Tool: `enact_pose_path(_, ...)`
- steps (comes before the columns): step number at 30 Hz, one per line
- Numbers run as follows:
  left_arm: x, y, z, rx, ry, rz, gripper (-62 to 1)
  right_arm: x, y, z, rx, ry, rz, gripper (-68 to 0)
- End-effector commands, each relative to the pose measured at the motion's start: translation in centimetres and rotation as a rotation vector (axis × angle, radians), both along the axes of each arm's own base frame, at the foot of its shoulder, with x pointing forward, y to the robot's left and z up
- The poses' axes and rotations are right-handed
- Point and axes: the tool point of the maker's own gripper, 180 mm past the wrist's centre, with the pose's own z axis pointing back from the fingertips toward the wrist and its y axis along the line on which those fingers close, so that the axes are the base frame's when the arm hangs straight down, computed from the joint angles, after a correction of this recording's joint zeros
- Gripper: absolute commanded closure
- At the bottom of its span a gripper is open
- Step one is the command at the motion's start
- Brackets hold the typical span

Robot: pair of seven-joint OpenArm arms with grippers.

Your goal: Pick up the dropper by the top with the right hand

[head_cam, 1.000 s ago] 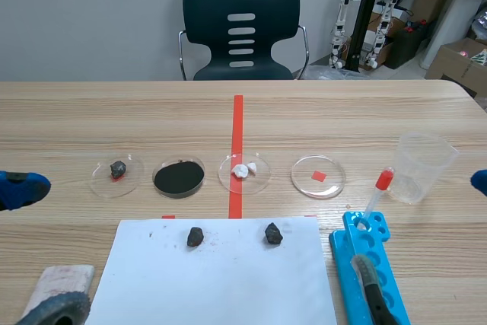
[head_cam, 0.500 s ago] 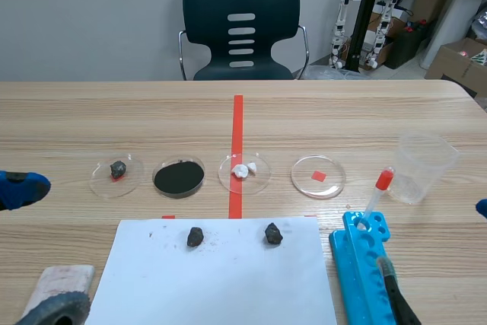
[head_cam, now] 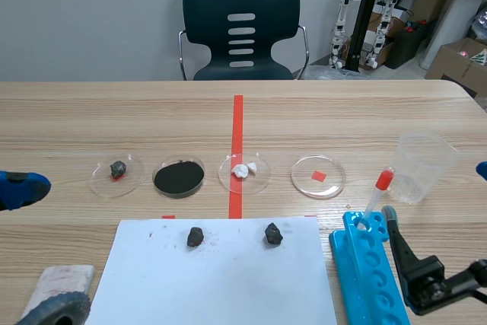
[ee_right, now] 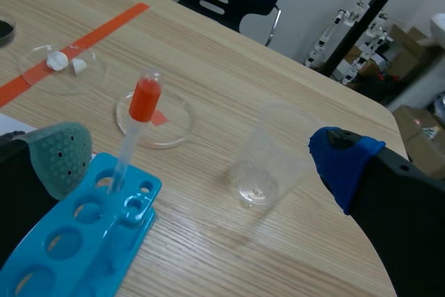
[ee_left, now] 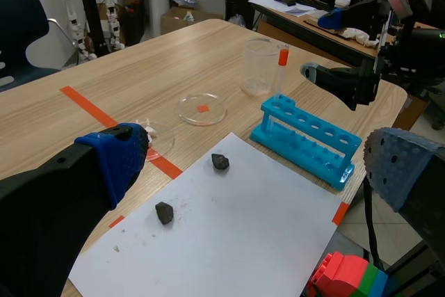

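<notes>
The dropper [head_cam: 379, 192], a clear tube with a red bulb top, stands tilted in the far end of the blue rack [head_cam: 364, 275]. My right gripper [head_cam: 435, 192] is open just right of it, its grey-green pad [head_cam: 390, 215] near the rack's end. In the right wrist view the dropper [ee_right: 144, 99] rises between the open fingers, close to the grey-green pad [ee_right: 61, 155]; the right gripper [ee_right: 201, 159] holds nothing. My left gripper [head_cam: 38, 249] hangs open at the table's left. In the left wrist view the dropper [ee_left: 282, 55] is far ahead of the left gripper [ee_left: 261, 165].
A clear plastic cup [head_cam: 423, 167] stands right of the dropper. Several petri dishes [head_cam: 318, 176] line the middle. A white sheet [head_cam: 221, 275] carries two dark rocks. A pale block [head_cam: 62, 279] lies at the front left. A chair [head_cam: 242, 28] stands behind the table.
My right gripper has swung right off the rack and forward, its grey-green pad now level with the dropper's base. The dropper and left arm have not moved.
</notes>
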Motion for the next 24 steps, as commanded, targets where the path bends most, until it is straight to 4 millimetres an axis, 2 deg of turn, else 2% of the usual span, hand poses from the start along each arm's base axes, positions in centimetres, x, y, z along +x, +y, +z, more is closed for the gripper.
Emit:
enact_pose_path(1,-0.1,-0.2,0.6,-0.033,-0.006,0.003,-62.3,0.7,0.4,0.9,0.017,-0.027,0.020,-67.9)
enact_pose_path(10,-0.1,-0.2,0.6,-0.034,-0.006,0.003,-62.3,2.4,1.1,0.8,0.039,-0.002,0.068,-67.9)
enact_pose_path(24,-0.1,-0.2,0.6,-0.033,-0.006,0.003,-62.3,3.9,0.9,-0.7,0.047,0.039,0.084,-67.9)
